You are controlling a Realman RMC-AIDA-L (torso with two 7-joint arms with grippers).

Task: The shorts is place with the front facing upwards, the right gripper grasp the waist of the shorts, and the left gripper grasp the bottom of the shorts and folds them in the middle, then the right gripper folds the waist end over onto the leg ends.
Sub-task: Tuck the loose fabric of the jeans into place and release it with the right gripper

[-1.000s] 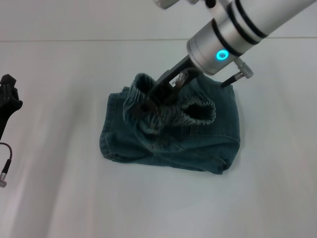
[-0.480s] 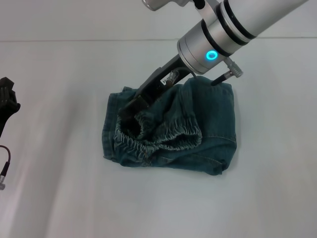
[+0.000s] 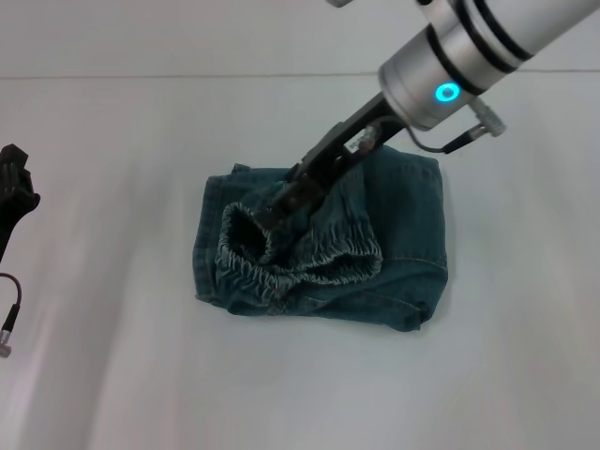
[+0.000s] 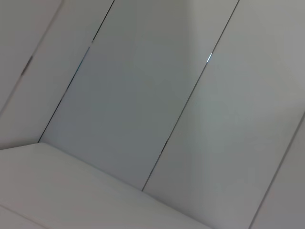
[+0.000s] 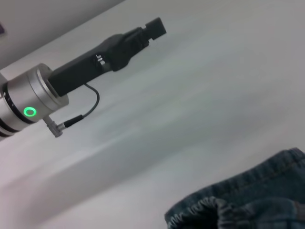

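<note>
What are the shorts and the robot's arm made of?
The shorts look like washed blue-green denim: faded patches, stitched seams, a puckered stretchy waist. The arm above the right gripper looks like smooth silver metal, though it could be painted plastic.

Waist (image 3: 281,258) laid down; right claw (image 3: 286,202) opening.

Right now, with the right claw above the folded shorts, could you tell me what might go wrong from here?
1. The waist sits bunched in a raised, open loop on the shorts rather than lying flat, so the fold may spring back.
2. The right claw is above those gathers; brushing them could snag the cloth and drag the fold open.
The left claw is parked far off to the left, so it probably cannot steady anything.
</note>
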